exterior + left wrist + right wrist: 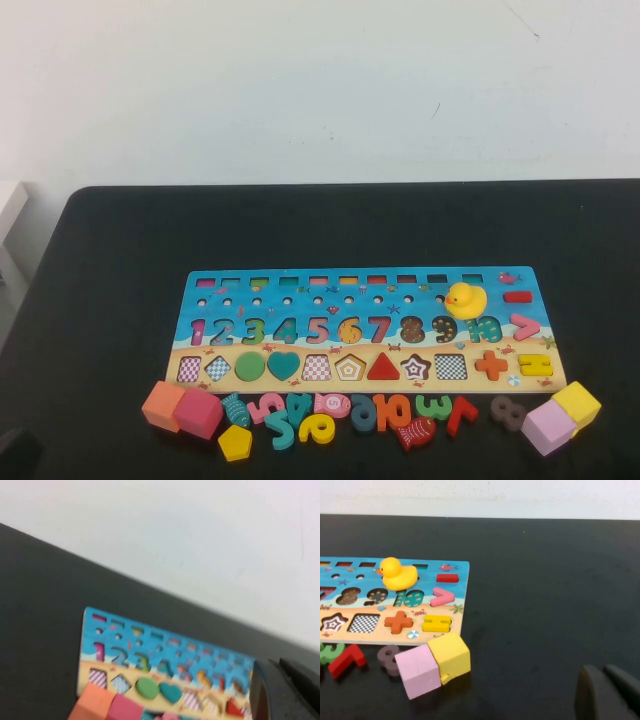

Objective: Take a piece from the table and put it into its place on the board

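Lying flat across the middle of the black counter [100,250] in the high view, the board [375,285] is showing its pentagon slot [349,368] bare in the shape row, between a checked square slot and the red triangle [383,367]. The piece [235,442], a yellow pentagon, is resting on the counter just in front of the board's near edge, beside the pink cube [200,413] and among loose numbers, probably because it is waiting to be fetched. A rubber duck [466,299] is sitting on the board near the 9. Only the left claw's tip is reaching into this view, at the lower left corner.

Looking from the left wrist, the left claw [292,685] is showing only as a dark shape at the frame's edge, well back from the board; its fingers are sitting together with nothing between them, which fits an arm not yet engaged.

Looking from the right wrist, the right claw [607,692] is hanging over bare counter, apart from the yellow cube [451,655] and lilac cube [419,671]; whether it is parted I cannot tell. The piece is not appearing here.
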Tool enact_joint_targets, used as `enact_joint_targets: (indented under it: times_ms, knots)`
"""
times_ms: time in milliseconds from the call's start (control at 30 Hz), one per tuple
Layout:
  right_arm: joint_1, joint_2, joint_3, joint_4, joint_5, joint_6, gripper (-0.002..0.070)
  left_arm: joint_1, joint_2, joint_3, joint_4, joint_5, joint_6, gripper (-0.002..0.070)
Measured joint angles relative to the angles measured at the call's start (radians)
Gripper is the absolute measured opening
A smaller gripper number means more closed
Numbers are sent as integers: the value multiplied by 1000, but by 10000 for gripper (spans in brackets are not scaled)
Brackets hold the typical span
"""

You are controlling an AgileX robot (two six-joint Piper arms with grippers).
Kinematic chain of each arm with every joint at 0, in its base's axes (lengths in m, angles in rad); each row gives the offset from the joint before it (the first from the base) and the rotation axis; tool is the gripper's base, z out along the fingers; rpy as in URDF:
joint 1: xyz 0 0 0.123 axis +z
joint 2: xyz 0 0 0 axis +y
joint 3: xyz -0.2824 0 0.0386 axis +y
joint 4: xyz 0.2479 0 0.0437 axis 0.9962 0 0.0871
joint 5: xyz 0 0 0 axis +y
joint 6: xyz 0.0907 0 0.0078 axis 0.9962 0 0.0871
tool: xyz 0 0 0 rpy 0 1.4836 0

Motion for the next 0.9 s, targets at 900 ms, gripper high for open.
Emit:
enact_joint_targets:
  times_ms: [900]
  knots:
    - [0, 0, 0, 0, 0, 0, 19, -200, 1284, -794, 362, 501, 467, -2]
